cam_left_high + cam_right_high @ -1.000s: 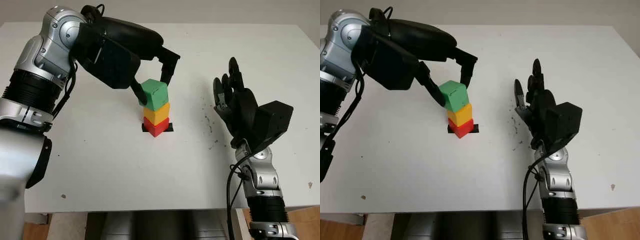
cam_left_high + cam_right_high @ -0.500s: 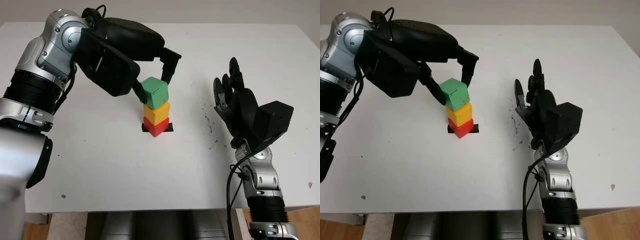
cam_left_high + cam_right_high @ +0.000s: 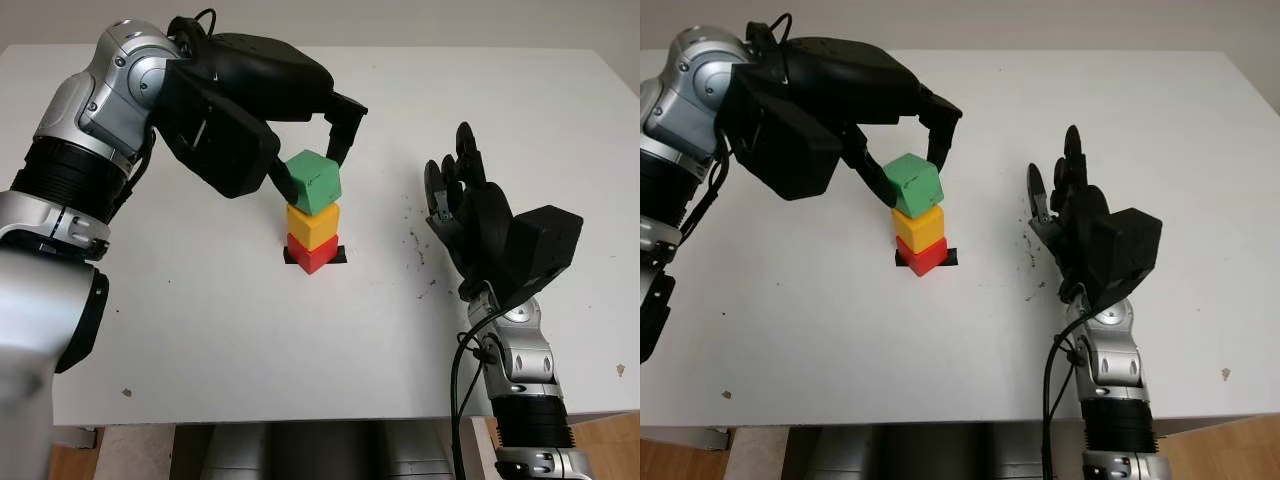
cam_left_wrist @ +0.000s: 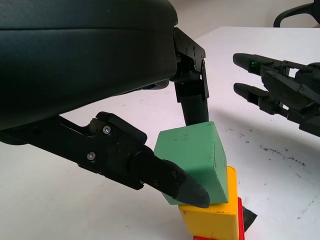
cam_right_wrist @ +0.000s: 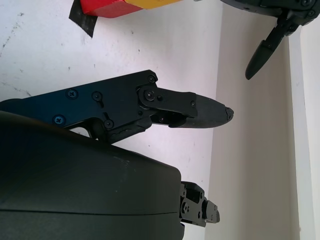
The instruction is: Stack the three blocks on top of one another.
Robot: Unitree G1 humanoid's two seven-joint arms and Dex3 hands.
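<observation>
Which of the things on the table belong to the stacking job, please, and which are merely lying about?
Job: green block, tilted, gripped by the left hand, on the yellow block, on the red block.

Lying about: black tape patch, dark specks; right hand open, idle.

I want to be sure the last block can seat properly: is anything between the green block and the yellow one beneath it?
Nothing visible does. The green block, gripped by the left hand, sits tilted directly on the yellow block, which rests on the red block. The right hand is open, off to the side.
</observation>
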